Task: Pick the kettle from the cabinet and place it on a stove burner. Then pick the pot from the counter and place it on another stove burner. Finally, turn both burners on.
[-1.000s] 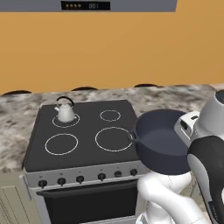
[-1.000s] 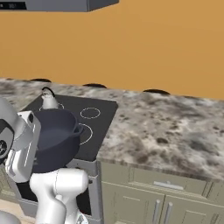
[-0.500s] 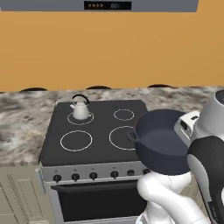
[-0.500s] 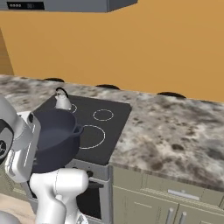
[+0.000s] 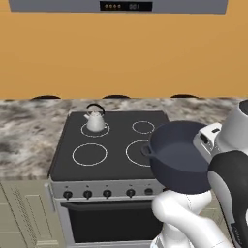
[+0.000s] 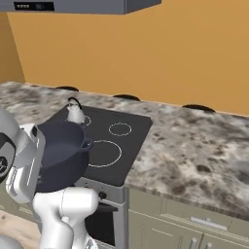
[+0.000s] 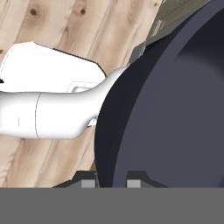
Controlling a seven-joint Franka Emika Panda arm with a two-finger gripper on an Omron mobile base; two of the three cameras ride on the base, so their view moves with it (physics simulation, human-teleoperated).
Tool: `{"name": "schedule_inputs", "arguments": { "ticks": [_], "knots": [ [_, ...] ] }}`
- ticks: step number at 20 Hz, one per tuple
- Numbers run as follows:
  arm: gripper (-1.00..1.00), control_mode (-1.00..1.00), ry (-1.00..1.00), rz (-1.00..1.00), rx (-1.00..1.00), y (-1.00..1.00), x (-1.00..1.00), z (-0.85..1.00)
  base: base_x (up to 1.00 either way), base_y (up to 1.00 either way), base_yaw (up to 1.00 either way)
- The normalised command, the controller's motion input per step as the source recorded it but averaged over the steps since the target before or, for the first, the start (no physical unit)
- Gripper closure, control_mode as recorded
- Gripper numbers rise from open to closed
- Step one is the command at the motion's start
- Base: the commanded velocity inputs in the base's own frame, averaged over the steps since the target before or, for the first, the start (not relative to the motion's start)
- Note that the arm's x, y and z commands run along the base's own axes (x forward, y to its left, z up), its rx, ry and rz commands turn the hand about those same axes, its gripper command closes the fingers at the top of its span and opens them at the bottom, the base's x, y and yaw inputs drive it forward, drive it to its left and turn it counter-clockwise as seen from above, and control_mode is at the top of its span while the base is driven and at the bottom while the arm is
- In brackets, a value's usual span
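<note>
Your base has turned left — the cooktop (image 5: 114,140) now sits centred; your gripper (image 7: 111,179) grips the pot (image 5: 180,154) by its rim (wall between the jaws), lifted — the kettle (image 5: 95,119) sits on a back burner.

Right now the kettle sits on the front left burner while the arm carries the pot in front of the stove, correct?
Not quite. The kettle sits on the back left burner; the front left burner is bare, as the left base view shows. The pot is carried before the stove.

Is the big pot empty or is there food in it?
Empty. The pot shows only its bare dark inside, held up in front of the stove.
</note>
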Motion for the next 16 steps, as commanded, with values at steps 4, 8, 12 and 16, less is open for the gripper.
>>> {"name": "schedule_inputs", "arguments": {
  "ticks": [4,8,12,16],
  "knots": [
    [1.0,1.0,0.0,0.0,0.0,0.0,0.0,0.0,0.34,0.02,0.11],
    [1.0,1.0,0.0,0.0,0.0,0.0,0.0,0.0,0.37,0.06,0.1],
    [1.0,1.0,0.0,0.0,0.0,0.0,0.0,0.0,0.37,0.09,0.08],
    [1.0,1.0,0.0,0.0,0.0,0.0,0.0,0.0,0.32,0.03,0.09]
  ]
}}
